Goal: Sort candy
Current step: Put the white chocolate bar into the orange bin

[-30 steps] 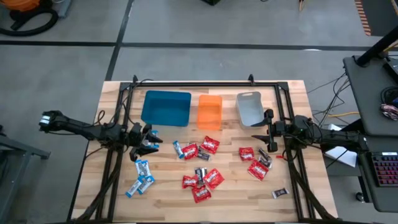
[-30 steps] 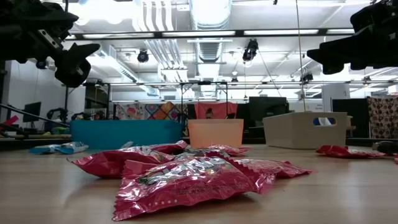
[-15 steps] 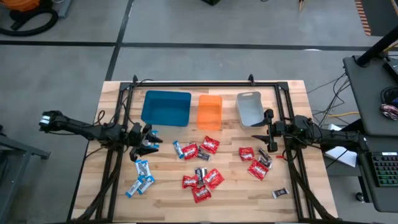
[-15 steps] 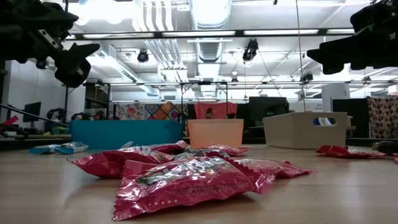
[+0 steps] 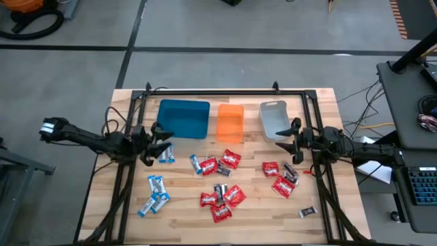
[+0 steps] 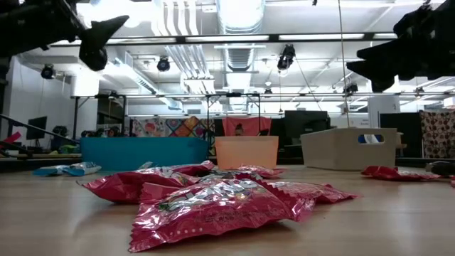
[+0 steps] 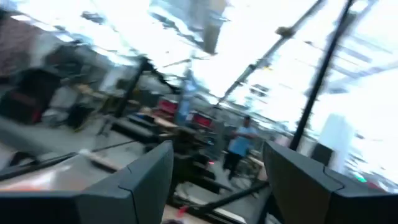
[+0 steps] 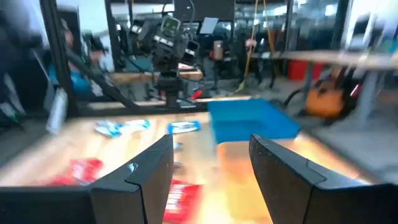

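Red candy (image 6: 213,203) nearest, piled mid-table: light, crinkly, slippery foil (pinch wrapper end, not middle). Blue-white pieces (image 5: 156,193) beyond, left. Left gripper (image 5: 164,141) released, empty, near blue tray (image 5: 183,117). Right gripper (image 5: 291,136) parted, empty, beside grey tray (image 5: 273,119).

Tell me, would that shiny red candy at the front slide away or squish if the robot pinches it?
The red candy looks puffy and crinkled, so its wrapper would probably squash and crackle. It lies flat on the smooth wooden table and looks small and light, so a push might make it slide. It likely won't roll.
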Motion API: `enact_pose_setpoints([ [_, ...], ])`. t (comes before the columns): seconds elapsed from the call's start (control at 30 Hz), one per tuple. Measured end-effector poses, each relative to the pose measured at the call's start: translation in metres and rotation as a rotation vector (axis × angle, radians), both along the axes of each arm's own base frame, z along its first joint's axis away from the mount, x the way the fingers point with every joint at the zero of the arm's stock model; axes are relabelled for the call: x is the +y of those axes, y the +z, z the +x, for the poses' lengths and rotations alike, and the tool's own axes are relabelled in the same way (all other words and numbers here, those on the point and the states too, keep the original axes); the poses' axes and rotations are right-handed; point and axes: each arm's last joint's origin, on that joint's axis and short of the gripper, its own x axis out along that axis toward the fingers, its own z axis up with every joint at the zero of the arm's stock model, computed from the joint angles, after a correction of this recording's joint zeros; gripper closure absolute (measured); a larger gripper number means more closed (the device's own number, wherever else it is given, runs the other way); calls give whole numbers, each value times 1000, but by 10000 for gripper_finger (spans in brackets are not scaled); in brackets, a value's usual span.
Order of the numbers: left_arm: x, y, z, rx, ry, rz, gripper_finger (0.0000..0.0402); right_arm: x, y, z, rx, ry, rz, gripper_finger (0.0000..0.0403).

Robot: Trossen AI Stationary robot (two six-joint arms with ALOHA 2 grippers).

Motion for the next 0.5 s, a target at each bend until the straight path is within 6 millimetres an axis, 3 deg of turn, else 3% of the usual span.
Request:
enact_pose_setpoints([
  [0.13, -2, 0, 6, -34, -21, -18, 170, 0, 1, 0, -30, 12, 233, 199],
  [0.3, 0, -1, 16, -8, 86, -137, 170, 0, 1, 0, -40, 19, 400, 199],
  [0.5, -8, -2, 51, 242, -18, -367, 170, 0, 3, 0, -52, 24, 486, 199],
])
